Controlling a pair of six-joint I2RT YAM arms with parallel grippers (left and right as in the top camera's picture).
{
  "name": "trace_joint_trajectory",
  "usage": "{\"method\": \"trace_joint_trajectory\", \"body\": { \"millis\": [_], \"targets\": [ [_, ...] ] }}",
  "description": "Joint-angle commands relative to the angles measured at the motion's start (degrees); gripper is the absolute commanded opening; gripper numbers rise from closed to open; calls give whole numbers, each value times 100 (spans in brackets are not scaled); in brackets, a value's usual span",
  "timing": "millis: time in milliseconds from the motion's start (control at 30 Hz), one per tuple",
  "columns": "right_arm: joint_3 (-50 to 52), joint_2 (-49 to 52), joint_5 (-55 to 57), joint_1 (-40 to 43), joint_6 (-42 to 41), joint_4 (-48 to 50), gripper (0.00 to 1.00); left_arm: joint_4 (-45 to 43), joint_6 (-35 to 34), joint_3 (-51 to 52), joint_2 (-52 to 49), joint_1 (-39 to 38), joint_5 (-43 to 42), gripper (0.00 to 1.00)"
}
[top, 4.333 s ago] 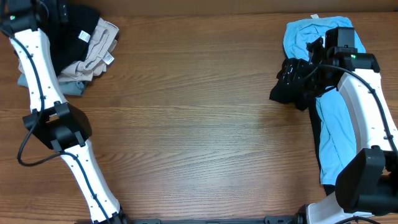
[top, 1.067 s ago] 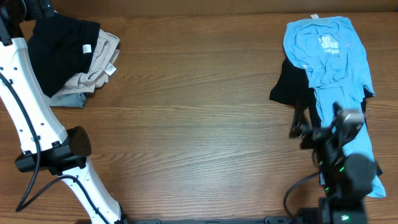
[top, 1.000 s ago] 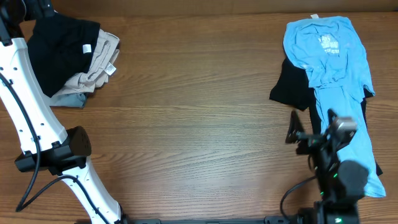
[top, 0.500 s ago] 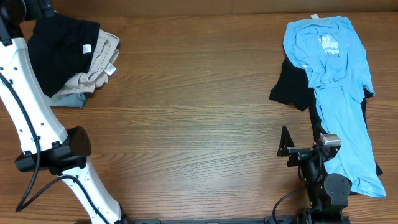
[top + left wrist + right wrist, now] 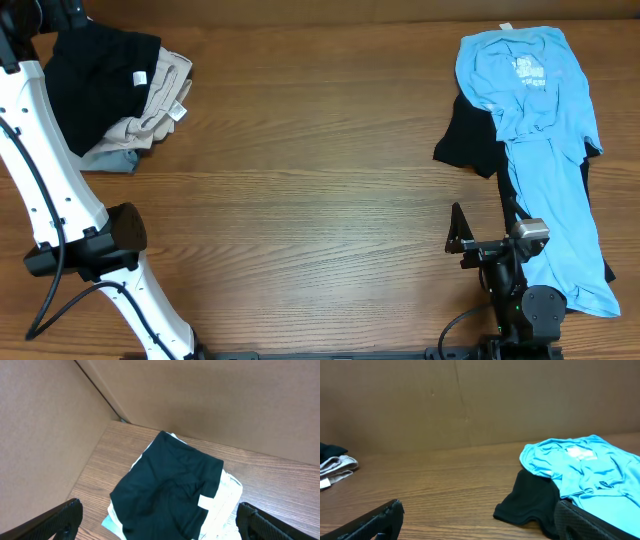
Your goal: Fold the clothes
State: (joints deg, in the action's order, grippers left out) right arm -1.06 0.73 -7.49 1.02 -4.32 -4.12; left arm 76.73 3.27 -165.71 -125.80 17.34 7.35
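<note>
Parked at the near edge of the table [image 5: 300, 200], the right gripper [image 5: 477, 506] has its jaws spread wide, empty. Beyond it, a light blue T-shirt [image 5: 530, 110] lies over a black garment [image 5: 468, 140]. Far left, the left gripper [image 5: 159, 506], also spread and empty, hovers above 1 stacked pile [image 5: 120, 90]. Cloth looks limp, light; hem corners seem best to pinch.

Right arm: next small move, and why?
Probably reach the right pincer forward to the near hem of the light blue T-shirt. The pincer is open and empty at the near edge of the table, and the shirt lies unfolded, draped over a black garment.
</note>
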Motion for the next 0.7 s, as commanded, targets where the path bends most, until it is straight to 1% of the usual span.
{"method": "trace_joint_trajectory", "body": {
  "millis": [0, 667],
  "targets": [
    [59, -59, -20, -37, -35, 17, 100, -20, -72, -11, 20, 20, 31, 100],
    [59, -59, -20, -37, -37, 17, 100, -22, -70, 15, 39, -72, 33, 100]
  ]
}}
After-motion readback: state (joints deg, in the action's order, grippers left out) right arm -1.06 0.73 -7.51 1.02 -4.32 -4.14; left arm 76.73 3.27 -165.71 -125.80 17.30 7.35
